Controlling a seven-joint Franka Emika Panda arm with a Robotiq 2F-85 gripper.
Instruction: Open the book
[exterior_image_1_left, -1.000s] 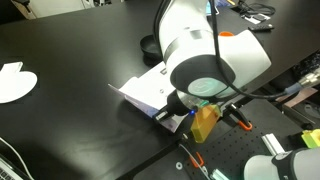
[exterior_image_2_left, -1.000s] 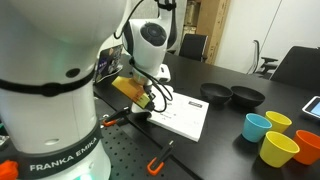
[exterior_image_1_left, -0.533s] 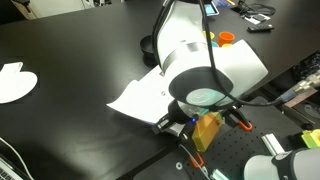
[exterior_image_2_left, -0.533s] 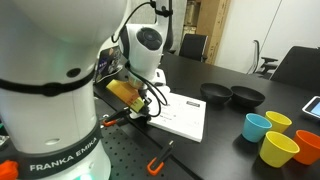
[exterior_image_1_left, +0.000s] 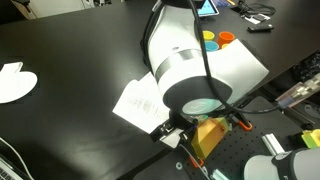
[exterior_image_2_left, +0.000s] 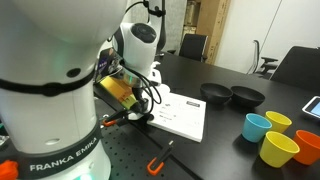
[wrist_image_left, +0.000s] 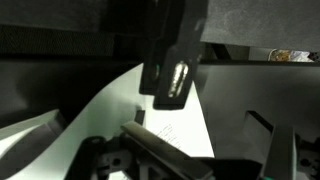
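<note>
1. Since the earlier frames the arm (exterior_image_1_left: 200, 60) has swung toward the edge of the worktop (exterior_image_1_left: 70, 45) beside the book (exterior_image_1_left: 138, 100). The leaf that stood raised a second ago now lies flatter, so a wider span of white page shows.
2. Book: open on the black worktop with its white printed pages upward, seen in both exterior views (exterior_image_2_left: 185, 117). Its cover colour does not show.
3. Gripper (exterior_image_1_left: 174, 127): at the book's corner nearest the robot base, low over the worktop edge. The wrist hides most of it in both exterior views.
4. Wrist view: one dark finger (wrist_image_left: 172, 68) hangs over the book (wrist_image_left: 130, 135), whose white page curves beneath it. The gripper is spread, not pinching the page.
5. Yellow block (exterior_image_2_left: 118, 88): mounted at the wrist, just beside the gripper and off the book's near edge.
6. Black bowls (exterior_image_2_left: 215, 93): two side by side beyond the book, apart from it.
7. Cups (exterior_image_2_left: 257, 127): blue, yellow and orange, clustered past the bowls and well apart from the book.
8. White rounded shape (exterior_image_1_left: 15, 80): flat on the worktop, well apart from the book on the side away from the arm.
9. Tablet (exterior_image_1_left: 205, 8): blue-screened, far beyond the book.
</note>
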